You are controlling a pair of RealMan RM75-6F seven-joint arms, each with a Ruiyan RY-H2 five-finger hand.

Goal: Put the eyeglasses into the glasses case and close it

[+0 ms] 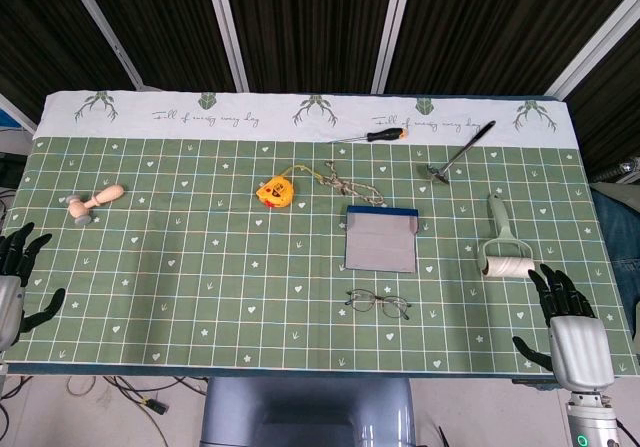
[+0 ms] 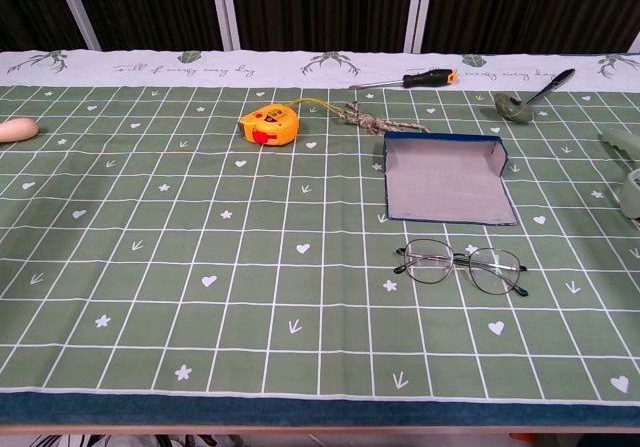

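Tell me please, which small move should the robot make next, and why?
Probably the right hand should reach toward the eyeglasses. Both hands rest open at the table edge holding nothing, the left hand much farther away. The eyeglasses lie on the cloth just in front of the glasses case, not yet inside it, so they must be picked up first.

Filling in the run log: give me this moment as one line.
phase: not started | eyeglasses: on table, near side of glasses case | case: flap open | left hand: open, idle | right hand: open, idle
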